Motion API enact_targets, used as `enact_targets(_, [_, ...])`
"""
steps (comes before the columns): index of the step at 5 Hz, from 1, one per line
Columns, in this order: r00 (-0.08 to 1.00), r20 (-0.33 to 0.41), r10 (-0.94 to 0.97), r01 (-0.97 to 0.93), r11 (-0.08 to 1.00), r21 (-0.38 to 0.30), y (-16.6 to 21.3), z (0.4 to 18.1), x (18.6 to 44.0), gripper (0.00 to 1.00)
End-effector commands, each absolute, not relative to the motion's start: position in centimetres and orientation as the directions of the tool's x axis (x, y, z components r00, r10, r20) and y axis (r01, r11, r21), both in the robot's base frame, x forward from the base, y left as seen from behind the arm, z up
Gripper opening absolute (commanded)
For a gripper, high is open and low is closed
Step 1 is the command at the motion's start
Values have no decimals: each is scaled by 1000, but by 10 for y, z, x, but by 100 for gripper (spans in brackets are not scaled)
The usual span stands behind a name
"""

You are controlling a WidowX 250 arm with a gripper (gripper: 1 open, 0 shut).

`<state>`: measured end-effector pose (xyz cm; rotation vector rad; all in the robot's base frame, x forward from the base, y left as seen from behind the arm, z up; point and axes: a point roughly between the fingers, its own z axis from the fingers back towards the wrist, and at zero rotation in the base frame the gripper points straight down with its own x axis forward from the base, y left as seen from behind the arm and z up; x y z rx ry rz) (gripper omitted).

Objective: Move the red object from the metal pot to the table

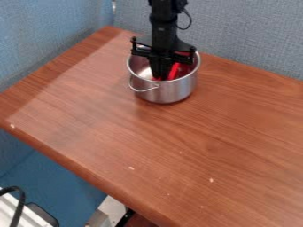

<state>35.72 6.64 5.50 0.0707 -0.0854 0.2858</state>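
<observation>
The metal pot (162,82) stands near the far edge of the wood-grain table (130,142), its loop handle pointing toward the front left. My gripper (164,64) reaches straight down into the pot from above. Its black fingers have come together on the red object (175,67), of which only a red patch shows between and beside the fingers. The object's lower part is hidden by the pot's wall.
A blue wall rises behind the table's far edges. The table's left and front edges drop off to a blue floor, with a white and black object (18,208) at the lower left.
</observation>
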Motion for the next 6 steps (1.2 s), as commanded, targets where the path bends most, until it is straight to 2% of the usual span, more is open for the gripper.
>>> enact_targets(1, [939,179,295,-304,953,21,71,93,362,0])
enact_targets(2, [931,199,306,-311,950,-9,72,107,361,0])
enact_targets(3, [915,237,326,-321,945,-58,75,136,361,0])
enact_targets(4, [915,256,310,-304,950,-66,77,146,356,100])
enact_targets(5, [914,277,298,-290,954,-70,78,155,351,100])
enact_targets(6, [922,271,275,-272,961,-50,75,145,352,100])
